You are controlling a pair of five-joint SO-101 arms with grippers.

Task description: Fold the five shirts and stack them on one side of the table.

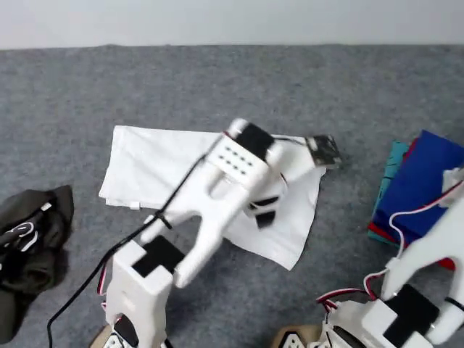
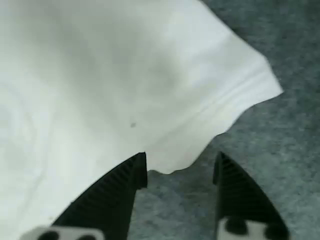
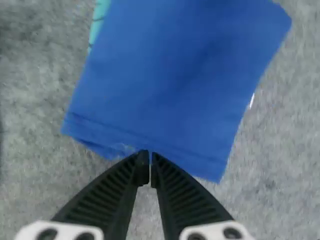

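A white shirt (image 1: 167, 167) lies spread flat in the middle of the grey table, with a small dark circuit board at its far right corner. My left arm (image 1: 217, 188) stretches over it. In the left wrist view my left gripper (image 2: 180, 172) stands open just above the cloth, one finger over the white shirt (image 2: 110, 85) and the hem's edge between the jaws. A folded blue shirt (image 1: 424, 181) tops a stack at the right. My right gripper (image 3: 150, 161) is shut, its tips at the near hem of the blue shirt (image 3: 175, 75).
A crumpled black shirt (image 1: 32, 232) lies at the table's left edge. Under the blue shirt, teal (image 1: 391, 163) and red (image 1: 449, 264) folded shirts peek out. Bare grey table surface (image 1: 217, 80) runs along the far side.
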